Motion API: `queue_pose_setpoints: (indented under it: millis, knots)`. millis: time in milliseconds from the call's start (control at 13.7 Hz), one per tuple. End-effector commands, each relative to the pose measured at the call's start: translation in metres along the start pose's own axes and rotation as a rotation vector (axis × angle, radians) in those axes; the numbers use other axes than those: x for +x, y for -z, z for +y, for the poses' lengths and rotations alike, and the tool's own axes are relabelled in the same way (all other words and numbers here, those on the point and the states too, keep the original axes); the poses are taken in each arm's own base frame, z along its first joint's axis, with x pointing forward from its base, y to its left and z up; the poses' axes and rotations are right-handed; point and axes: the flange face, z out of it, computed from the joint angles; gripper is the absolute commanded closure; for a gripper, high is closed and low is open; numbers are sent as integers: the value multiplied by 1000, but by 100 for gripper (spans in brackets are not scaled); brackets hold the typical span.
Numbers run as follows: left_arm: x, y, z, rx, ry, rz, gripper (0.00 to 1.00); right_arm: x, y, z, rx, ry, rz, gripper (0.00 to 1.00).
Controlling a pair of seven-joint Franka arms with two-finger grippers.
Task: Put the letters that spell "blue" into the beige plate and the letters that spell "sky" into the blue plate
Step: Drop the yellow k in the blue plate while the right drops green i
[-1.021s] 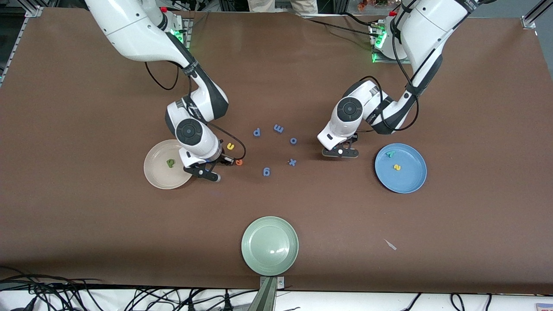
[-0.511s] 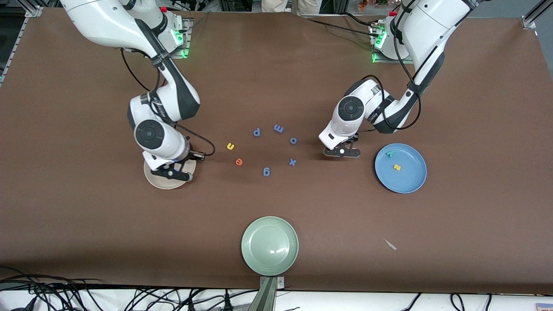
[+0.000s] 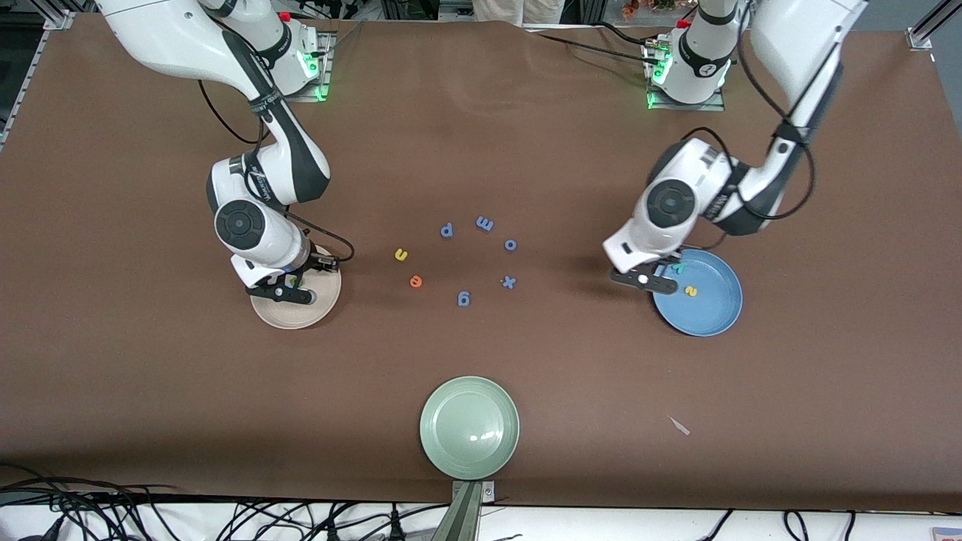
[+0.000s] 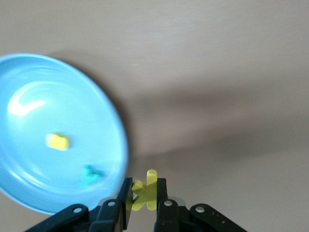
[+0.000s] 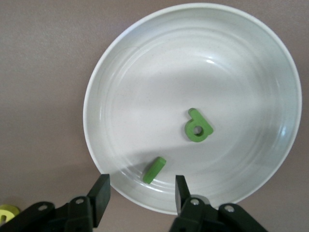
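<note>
Green l (image 5: pixel 154 169) lies flat in beige plate (image 5: pixel 120 87) beside green b (image 5: pixel 197 126), long axis toward right gripper (image 5: pixel 140 193), fingers apart. Left gripper (image 4: pixel 141 203) clamps yellow k (image 4: pixel 145 190) at blue plate (image 4: pixel 29 82) rim; yellow s (image 4: pixel 58 141), teal y (image 4: pixel 91 175) inside.

Two green letters (image 5: pixel 198 127) lie in the beige plate (image 5: pixel 120 87); the blue plate (image 4: pixel 29 77) holds yellow and teal ones.

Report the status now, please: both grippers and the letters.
Left gripper shut on yellow foam k, at blue plate rim. Right gripper open over beige plate; green bar l lies inside. Nothing in the way.
</note>
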Motion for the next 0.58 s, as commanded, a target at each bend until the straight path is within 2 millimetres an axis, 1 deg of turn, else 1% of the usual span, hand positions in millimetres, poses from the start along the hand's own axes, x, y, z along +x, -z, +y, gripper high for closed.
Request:
queue_pose_setpoints:
  millis: [0,73,146,219,292,365,438,511]
  knots:
    - [-3,-4,-49,15,-100,-4,84,-14,11,-20,24,-69,11,38]
    - [-2,-7,-66,18,-134,3,77,-22,12,-34,30,-88,8,38]
    - [-2,-12,-91,25,-156,19,55,-30,11,-50,34,-116,7,38]
    - [-2,-13,-106,31,-174,34,23,-35,10,-71,41,-145,6,38]
    - [-4,-14,-117,31,-170,34,0,-41,7,-89,42,-171,9,38]
    - [-6,-13,-128,31,-165,35,0,-49,2,-107,50,-186,13,38]
    - [-5,-9,-130,33,-164,40,0,-56,0,-121,69,-196,29,38]
    - [1,3,-130,33,-153,57,0,-61,-7,-129,77,-211,31,38]
